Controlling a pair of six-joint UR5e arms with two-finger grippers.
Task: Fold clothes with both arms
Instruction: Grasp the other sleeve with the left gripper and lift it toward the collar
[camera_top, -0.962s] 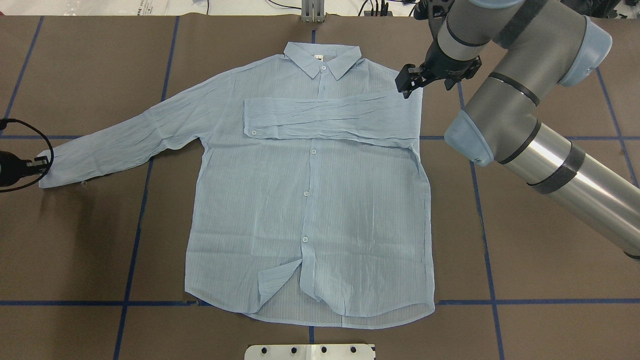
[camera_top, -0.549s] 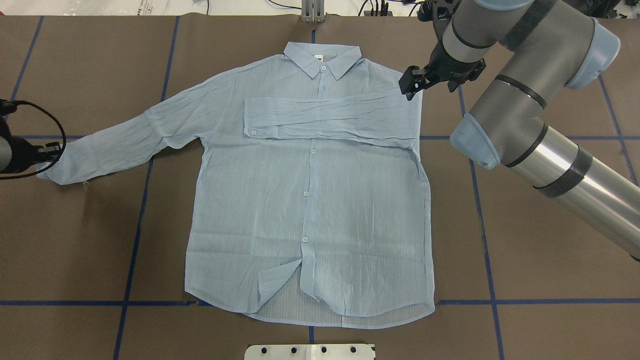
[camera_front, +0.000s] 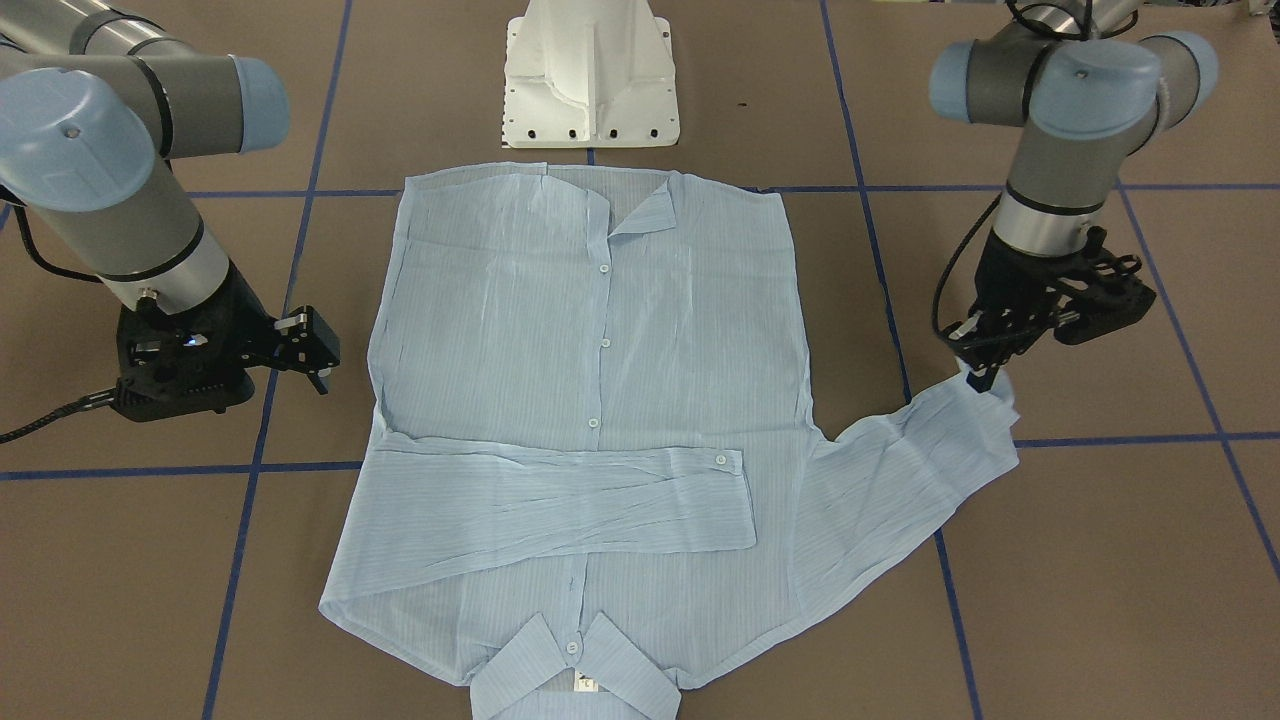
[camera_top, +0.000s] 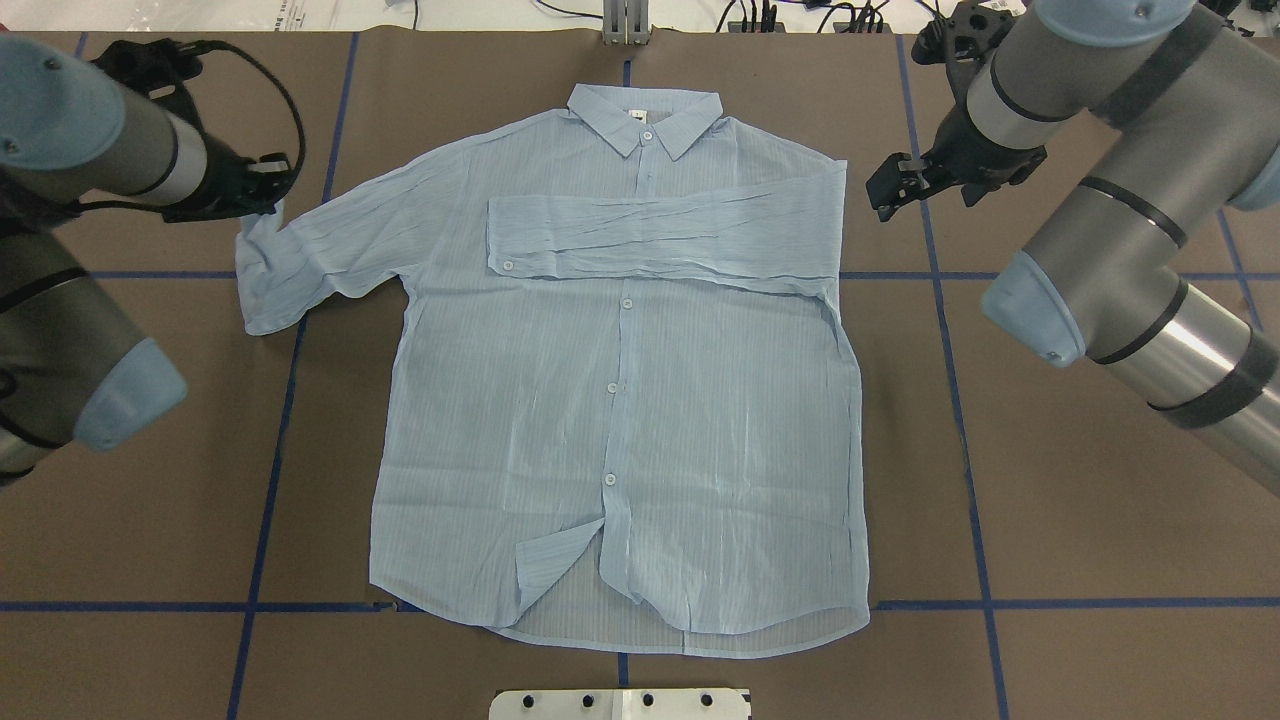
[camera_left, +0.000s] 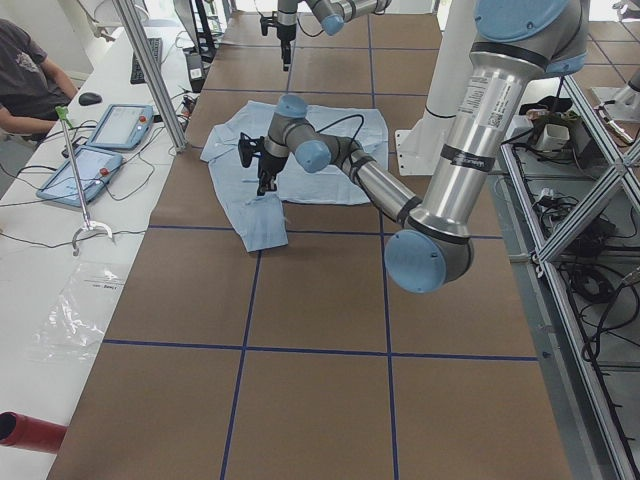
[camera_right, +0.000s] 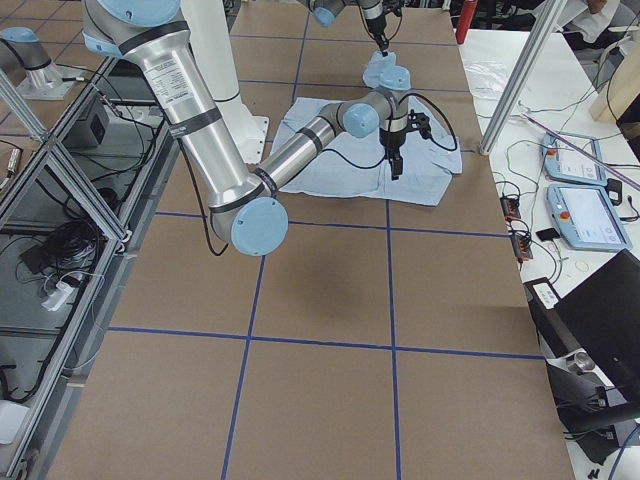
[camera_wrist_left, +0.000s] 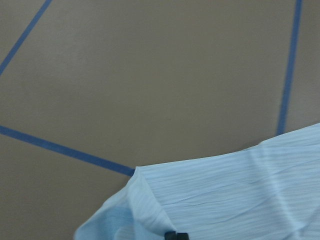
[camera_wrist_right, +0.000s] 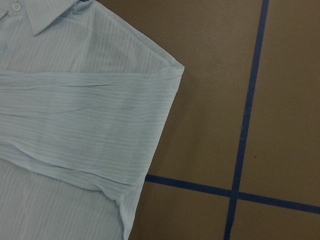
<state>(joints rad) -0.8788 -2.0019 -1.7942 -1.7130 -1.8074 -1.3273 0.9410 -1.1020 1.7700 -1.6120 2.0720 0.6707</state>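
Observation:
The light blue shirt (camera_top: 620, 420) lies flat and buttoned, with its collar (camera_top: 645, 115) at the far side. One sleeve (camera_top: 660, 235) is folded across the chest. My left gripper (camera_top: 268, 198) is shut on the cuff of the other sleeve (camera_top: 300, 250) and holds it raised, so the sleeve hangs bunched beside the body; this also shows in the front view (camera_front: 982, 378). The left wrist view shows the cloth (camera_wrist_left: 240, 195) under a fingertip (camera_wrist_left: 176, 235). My right gripper (camera_top: 888, 192) is open and empty, just off the shirt's shoulder, as the front view (camera_front: 312, 352) also shows.
The table is brown paper with a blue tape grid (camera_top: 960, 400). The white pedestal base (camera_front: 590, 80) stands at the near edge behind the hem. A metal post (camera_top: 625, 20) stands at the far edge. A person (camera_left: 30, 85) and tablets (camera_left: 100, 140) are at a side desk.
My left gripper has carried the cuff from the far left edge up and inward toward the shirt, bunching the sleeve. My right gripper has drawn back to the right, away from the shoulder.

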